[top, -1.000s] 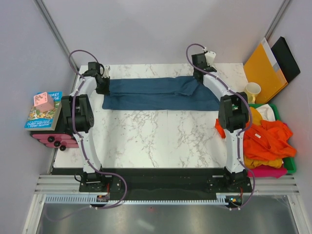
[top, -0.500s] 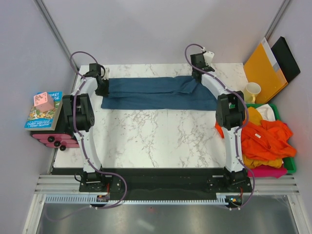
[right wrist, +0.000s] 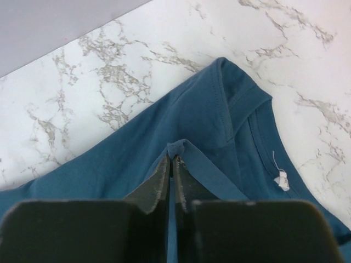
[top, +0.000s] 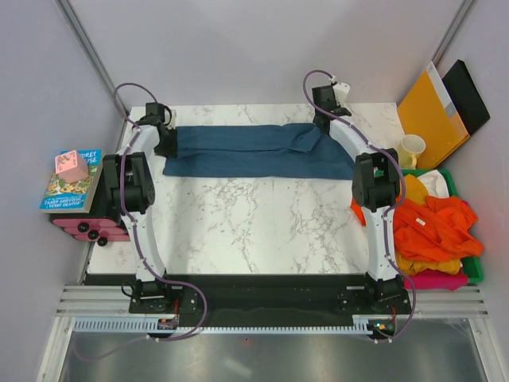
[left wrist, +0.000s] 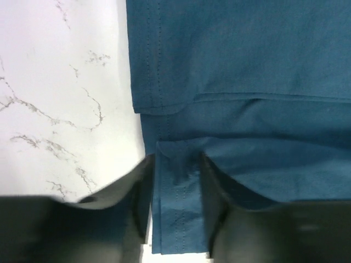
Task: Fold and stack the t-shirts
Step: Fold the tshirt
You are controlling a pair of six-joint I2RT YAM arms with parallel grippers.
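A dark teal-blue t-shirt [top: 254, 151] lies folded into a long band across the far part of the marble table [top: 254, 223]. My left gripper [top: 169, 143] is at the shirt's left end. In the left wrist view its fingers [left wrist: 176, 164] stand apart, with the hem of the teal shirt [left wrist: 247, 66] lying loose between them. My right gripper [top: 324, 123] is at the right end, near the collar. There it is [right wrist: 173, 160] shut on a pinched fold of the teal shirt [right wrist: 208, 115]. Orange t-shirts [top: 433, 227] lie heaped at the right, over yellow and pink ones.
The heap sits in a green bin [top: 475, 269] off the table's right edge. Behind it are a cream cup [top: 412, 148], an orange envelope [top: 429, 111] and a black folder [top: 469, 95]. Books [top: 70, 187] with a pink box [top: 71, 165] on top lie left of the table.
The left gripper's jaws have opened and let go of the shirt's hem. Both arms and the teal shirt have shifted slightly.
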